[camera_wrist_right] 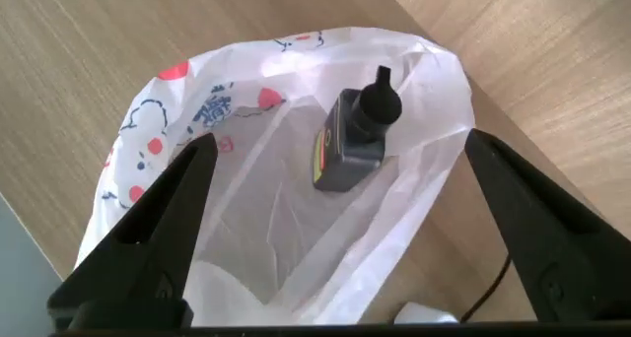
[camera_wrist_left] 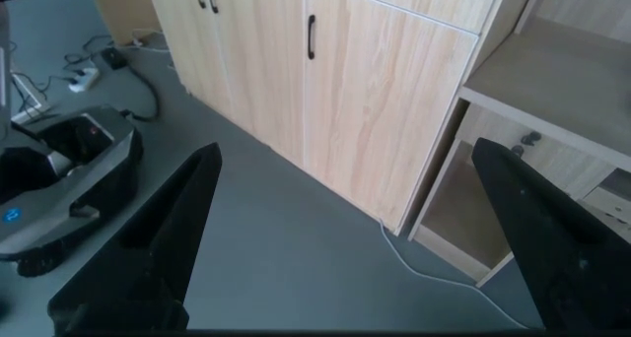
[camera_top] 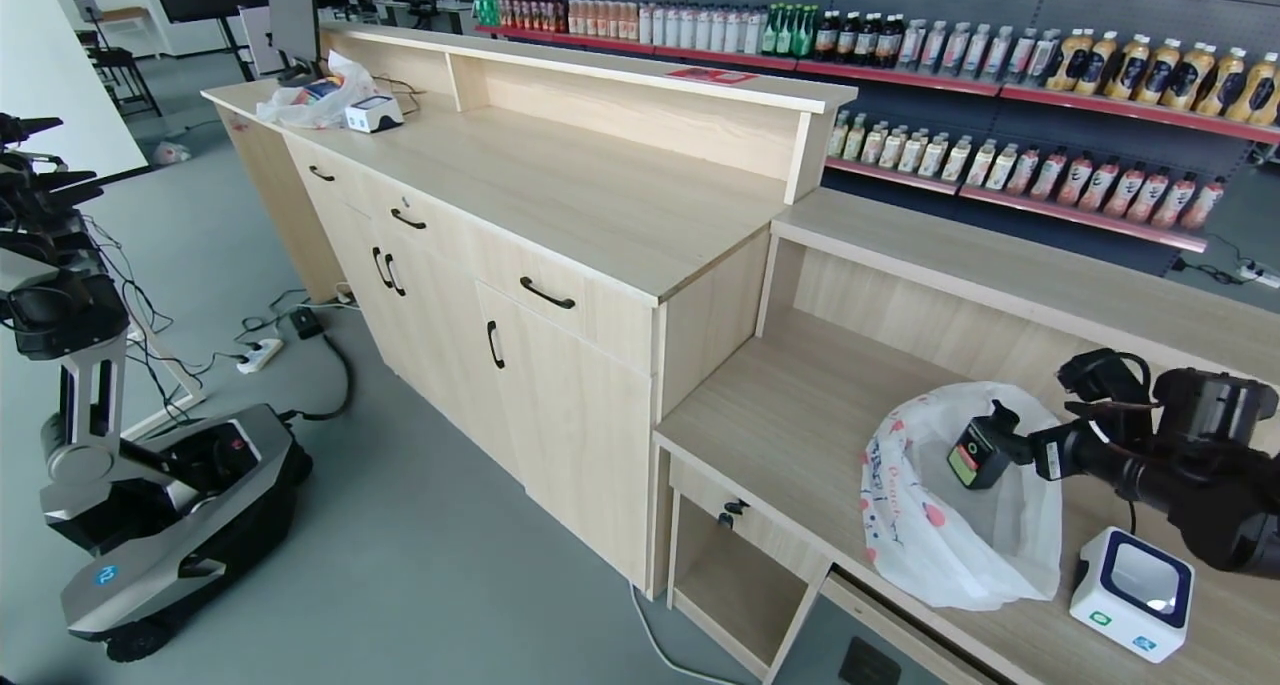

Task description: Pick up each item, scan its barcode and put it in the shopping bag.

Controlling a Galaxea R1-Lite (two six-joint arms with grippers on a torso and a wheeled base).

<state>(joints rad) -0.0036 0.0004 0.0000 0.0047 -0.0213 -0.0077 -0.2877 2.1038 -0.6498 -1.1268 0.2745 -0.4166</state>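
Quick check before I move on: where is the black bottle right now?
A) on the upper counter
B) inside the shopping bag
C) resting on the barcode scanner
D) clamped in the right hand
B. The right wrist view shows the black bottle lying inside the white shopping bag, with the right hand open above it and its fingers spread clear of the bottle.

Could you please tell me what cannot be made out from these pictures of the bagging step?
1. The barcode on the bottle: the label print is too small in the head and right wrist views.
2. The bottom of the shopping bag: its own folds hide it in both views.
3. The scanner: cut off by the picture's edge in the right wrist view.
4. What the second bag on the far counter holds: too small in the head view.
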